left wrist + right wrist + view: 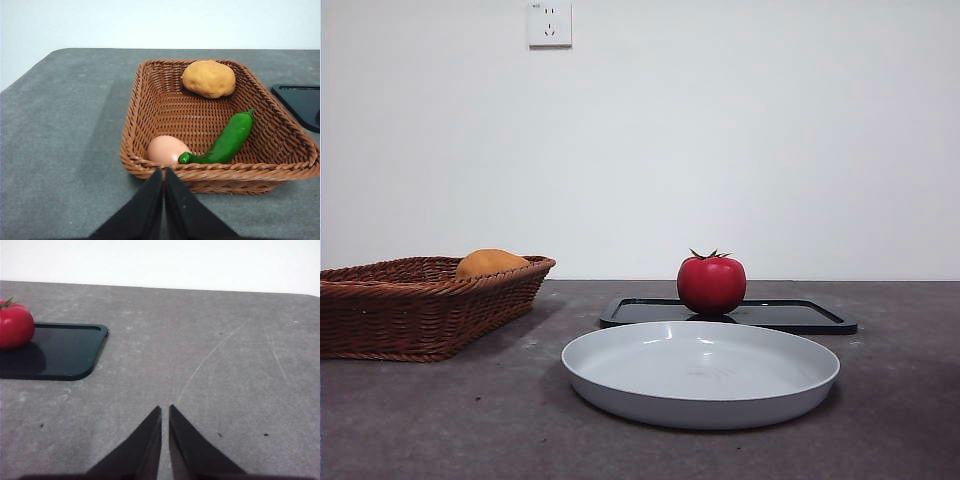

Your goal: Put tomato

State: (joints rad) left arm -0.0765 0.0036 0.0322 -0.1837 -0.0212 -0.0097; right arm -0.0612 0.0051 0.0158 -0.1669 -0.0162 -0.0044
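The red tomato [711, 284] with a dark green calyx stands on a flat black tray [790, 316] behind a white plate [700, 372]. It also shows in the right wrist view [15, 325] on the tray [60, 352]. My right gripper [164, 412] is shut and empty, over bare table well away from the tomato. My left gripper [163, 175] is shut and empty, just outside the near rim of a wicker basket [150, 115]. Neither gripper shows in the front view.
The wicker basket [415, 305] stands at the left and holds an orange-yellow fruit [208, 78], a green pepper [227, 140] and a pale egg [167, 149]. A corner of the black tray [300, 102] lies beside the basket. A wall socket [549, 23] is on the back wall.
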